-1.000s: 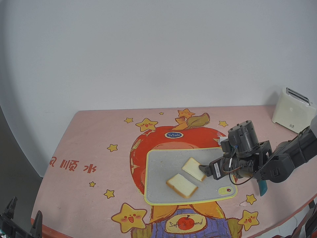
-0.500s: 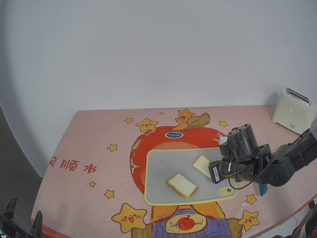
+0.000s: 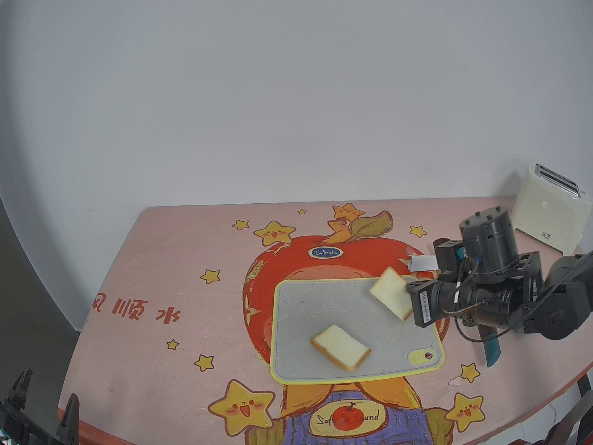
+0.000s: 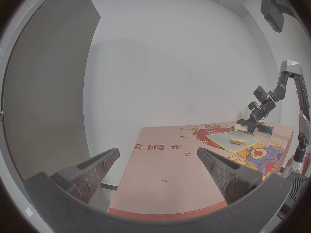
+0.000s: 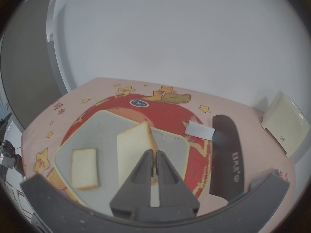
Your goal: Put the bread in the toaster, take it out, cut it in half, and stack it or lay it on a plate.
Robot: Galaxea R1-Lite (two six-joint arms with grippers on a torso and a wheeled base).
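My right gripper point(image 3: 410, 294) point(image 5: 154, 156) is shut on one bread half point(image 3: 391, 292) point(image 5: 133, 146), holding it lifted and tilted above the right end of the grey cutting board point(image 3: 309, 316) point(image 5: 97, 127). The other bread half point(image 3: 340, 347) point(image 5: 84, 168) lies flat on the board. A cream toaster point(image 3: 550, 206) point(image 5: 285, 122) stands at the table's far right. A black knife point(image 5: 226, 152) with a teal handle point(image 3: 491, 348) lies right of the board. My left gripper point(image 4: 158, 165) hangs open off the table's near-left corner, far from the bread.
A small white card point(image 3: 424, 262) point(image 5: 200, 130) lies on the table beyond the board's right corner. The pink table point(image 3: 179, 267) with an apple print has free room on its left half. A plain wall runs behind the table.
My right gripper has lifted one bread half off the board and carried it right and up, tilting it. The other half has not moved.
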